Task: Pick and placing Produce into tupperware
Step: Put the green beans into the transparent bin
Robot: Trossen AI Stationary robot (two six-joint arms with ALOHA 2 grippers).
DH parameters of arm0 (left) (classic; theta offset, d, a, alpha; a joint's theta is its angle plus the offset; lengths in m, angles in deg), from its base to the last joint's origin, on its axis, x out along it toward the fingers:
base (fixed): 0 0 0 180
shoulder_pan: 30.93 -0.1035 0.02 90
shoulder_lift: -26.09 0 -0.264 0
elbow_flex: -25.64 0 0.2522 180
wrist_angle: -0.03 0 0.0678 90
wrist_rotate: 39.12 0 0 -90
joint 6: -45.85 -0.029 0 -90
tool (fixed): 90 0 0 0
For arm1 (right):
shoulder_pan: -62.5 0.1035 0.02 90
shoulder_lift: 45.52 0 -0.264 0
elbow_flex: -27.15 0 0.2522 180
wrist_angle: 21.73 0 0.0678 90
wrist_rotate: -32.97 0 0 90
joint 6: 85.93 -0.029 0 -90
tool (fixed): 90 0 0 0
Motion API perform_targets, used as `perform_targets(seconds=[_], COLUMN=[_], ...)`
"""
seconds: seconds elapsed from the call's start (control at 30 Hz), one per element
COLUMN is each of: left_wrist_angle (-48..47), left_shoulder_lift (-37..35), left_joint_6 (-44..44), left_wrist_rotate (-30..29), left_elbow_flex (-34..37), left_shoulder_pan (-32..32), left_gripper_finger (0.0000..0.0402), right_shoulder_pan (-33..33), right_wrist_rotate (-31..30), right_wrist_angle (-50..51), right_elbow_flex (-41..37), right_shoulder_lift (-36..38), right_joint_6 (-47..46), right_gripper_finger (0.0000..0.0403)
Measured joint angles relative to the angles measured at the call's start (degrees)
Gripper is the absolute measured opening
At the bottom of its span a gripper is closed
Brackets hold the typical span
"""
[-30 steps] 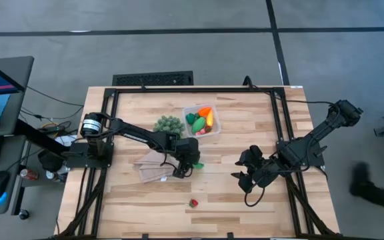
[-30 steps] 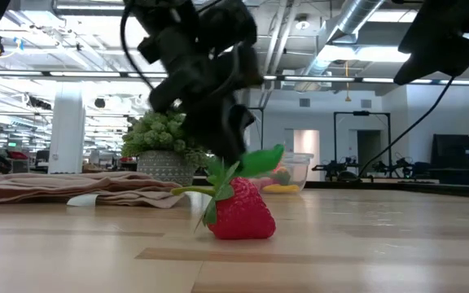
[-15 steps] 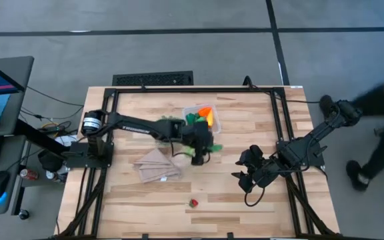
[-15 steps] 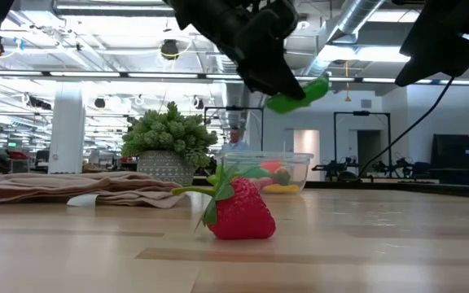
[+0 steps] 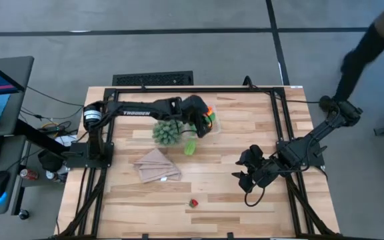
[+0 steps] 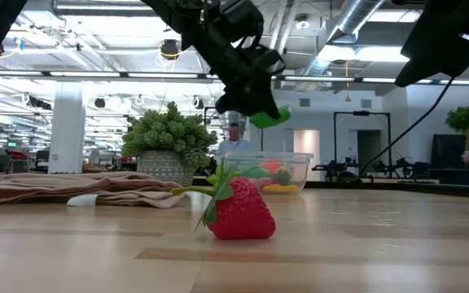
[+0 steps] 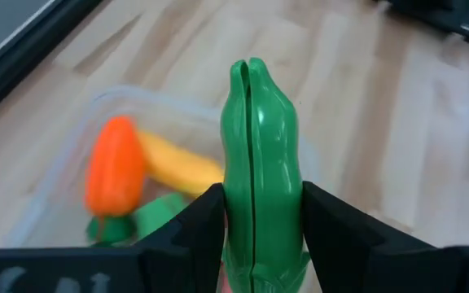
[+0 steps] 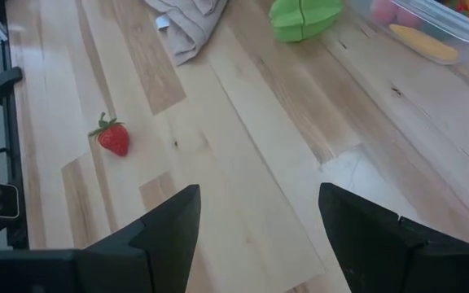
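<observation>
Clamping a green pod (image 7: 259, 163) between its fingers, the left gripper (image 7: 255, 236) hangs over the near edge of the tupperware (image 5: 212, 127), which sits toward the table's back edge. A carrot (image 7: 114, 167) and banana (image 7: 181, 163) already lie inside. The pod looks to be only partly over the rim, so letting go now could bounce it off the wall onto the table (image 5: 245, 200).

From above, a second green piece (image 5: 190, 147) lies on the wood beside the spiky ball (image 5: 167, 131), and a strawberry (image 5: 193, 203) sits well apart near the front; the left wrist view shows neither. The low view shows the pod raised clear above the box. The right gripper (image 5: 249, 175) waits open at the right, holding nothing.
</observation>
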Motion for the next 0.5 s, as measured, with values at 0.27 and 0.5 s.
perform_targets(seconds=[0.27,0.5], left_wrist_angle=[-3.23,-3.25], left_shoulder_lift=[0.04,0.14], left_joint_6=[3.06,3.01], left_wrist_rotate=[-0.02,0.68], left_elbow_flex=[0.0,0.0], left_shoulder_pan=[-4.99,-7.44], left_gripper_finger=[0.0137,0.0137], right_shoulder_pan=[0.0,0.0], right_wrist_rotate=[-1.46,-1.46], right_wrist_angle=[0.0,0.0], right_elbow_flex=[0.0,0.0], right_shoulder_lift=[-0.02,-0.02], right_joint_6=[0.61,0.6], right_gripper_finger=[0.0244,0.0244])
